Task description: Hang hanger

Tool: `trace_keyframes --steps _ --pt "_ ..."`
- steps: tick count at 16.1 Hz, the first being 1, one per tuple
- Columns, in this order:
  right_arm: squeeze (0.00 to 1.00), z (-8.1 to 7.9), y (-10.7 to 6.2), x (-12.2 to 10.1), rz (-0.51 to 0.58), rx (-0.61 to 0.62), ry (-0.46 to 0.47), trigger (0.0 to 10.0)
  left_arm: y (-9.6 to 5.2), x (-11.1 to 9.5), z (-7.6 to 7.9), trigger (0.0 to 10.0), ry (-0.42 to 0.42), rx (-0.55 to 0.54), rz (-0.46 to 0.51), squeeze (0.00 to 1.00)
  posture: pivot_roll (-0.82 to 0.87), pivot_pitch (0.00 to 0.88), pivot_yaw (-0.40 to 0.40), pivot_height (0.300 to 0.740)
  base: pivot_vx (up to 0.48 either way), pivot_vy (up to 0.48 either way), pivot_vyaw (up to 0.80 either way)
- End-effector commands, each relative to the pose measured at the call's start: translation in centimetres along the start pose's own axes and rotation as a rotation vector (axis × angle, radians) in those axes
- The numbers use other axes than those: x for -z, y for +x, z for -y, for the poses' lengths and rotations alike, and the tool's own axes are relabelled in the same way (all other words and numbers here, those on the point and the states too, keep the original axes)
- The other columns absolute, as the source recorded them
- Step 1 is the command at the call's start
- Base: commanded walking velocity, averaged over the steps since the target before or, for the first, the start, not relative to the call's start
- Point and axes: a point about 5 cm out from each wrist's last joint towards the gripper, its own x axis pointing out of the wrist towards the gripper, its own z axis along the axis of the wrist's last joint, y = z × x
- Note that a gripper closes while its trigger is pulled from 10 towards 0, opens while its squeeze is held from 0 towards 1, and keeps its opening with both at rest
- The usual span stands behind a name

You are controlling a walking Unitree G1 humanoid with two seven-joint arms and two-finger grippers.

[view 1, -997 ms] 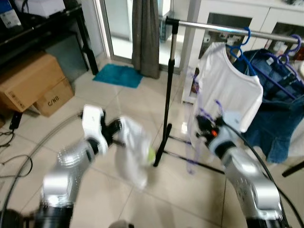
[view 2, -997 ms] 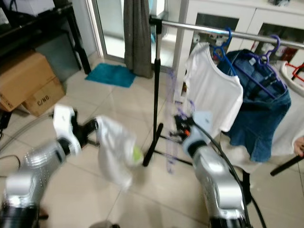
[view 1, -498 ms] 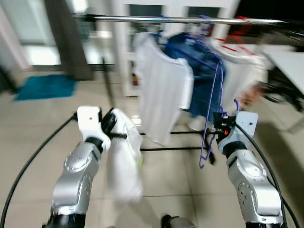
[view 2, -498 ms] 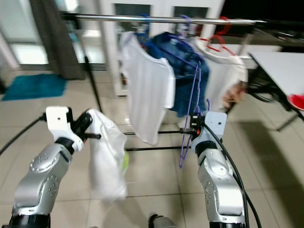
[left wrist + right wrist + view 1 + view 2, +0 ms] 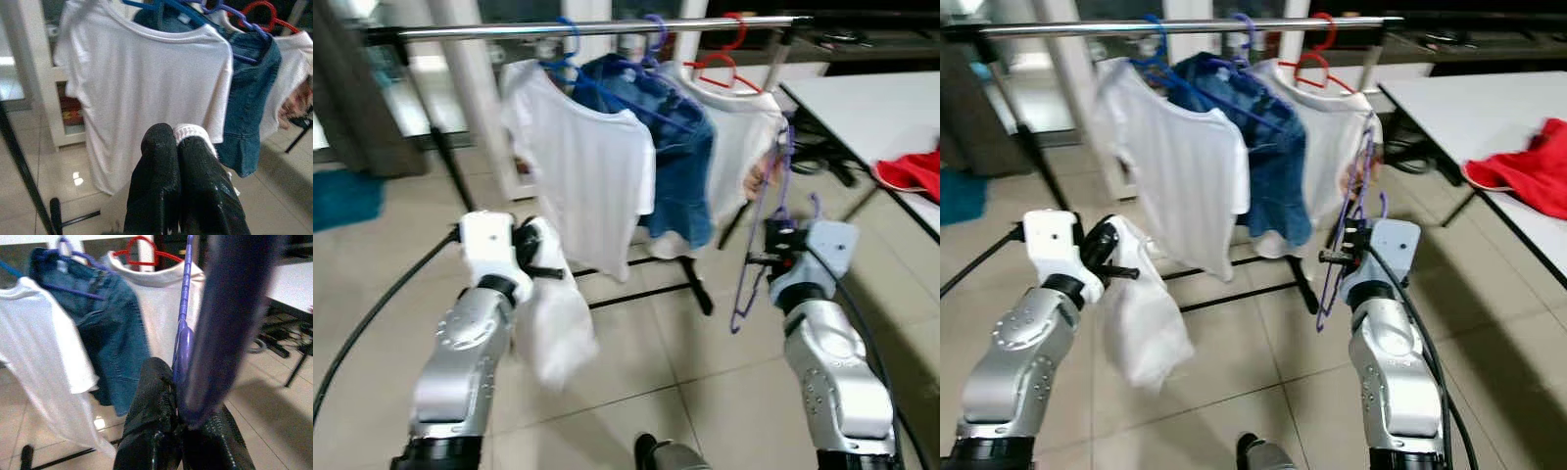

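My right gripper (image 5: 773, 243) is shut on a purple plastic hanger (image 5: 759, 225) that stands upright in front of the right end of the clothes rail (image 5: 597, 27); the same purple hanger (image 5: 185, 323) shows between that gripper's fingers (image 5: 151, 426). My left gripper (image 5: 540, 262) is shut on a white garment (image 5: 553, 318) that hangs limp below it; a fold of the white garment (image 5: 188, 131) sits between the fingers (image 5: 159, 181). On the rail hang a white T-shirt (image 5: 582, 181) on a blue hanger, a denim piece (image 5: 680, 166) on a purple hanger, and a white top (image 5: 739, 137) on a red hanger.
A white table (image 5: 867, 113) with a red cloth (image 5: 913, 171) stands at the right. The rack's black foot bar (image 5: 646, 292) crosses the tiled floor below the clothes. A teal mat (image 5: 342, 196) lies far left. A hand-like shape (image 5: 759, 181) shows behind the white top.
The camera has swung right, so the rack now sits centred and the table has come into view. Both grippers keep their hold on the white garment and the purple hanger.
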Motion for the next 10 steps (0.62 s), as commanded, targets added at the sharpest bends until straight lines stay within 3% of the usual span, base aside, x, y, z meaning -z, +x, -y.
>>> trace_keyframes --steps 1,2,3,6,10 --pt "0.00 0.2 -0.2 0.0 -0.006 0.006 0.005 10.0 -0.1 -0.3 0.4 10.0 0.013 0.012 0.018 0.00 -0.04 0.045 -0.014 0.740 0.000 0.000 -0.80" --pt "0.00 0.3 -0.4 0.1 -0.013 0.012 0.007 10.0 0.0 -0.1 0.7 10.0 0.009 0.062 0.002 0.00 -0.05 0.038 -0.004 0.740 0.000 0.000 -0.80" --pt "0.00 -0.1 0.0 0.5 -0.042 0.001 0.046 10.0 0.2 0.2 0.8 10.0 0.065 0.075 -0.037 0.00 -0.03 0.044 -0.013 0.740 0.000 0.000 -0.80" --pt "0.00 -0.7 0.0 1.0 -0.076 -0.042 0.018 10.0 0.0 0.4 -0.1 10.0 0.070 0.041 -0.046 0.00 -0.05 0.041 -0.010 0.740 0.000 0.000 -0.80" --pt "0.00 0.5 -0.8 1.2 -0.090 -0.007 0.038 10.0 0.3 0.5 0.4 10.0 0.048 0.058 -0.061 0.00 -0.06 0.050 0.015 0.740 0.000 0.000 -0.80"
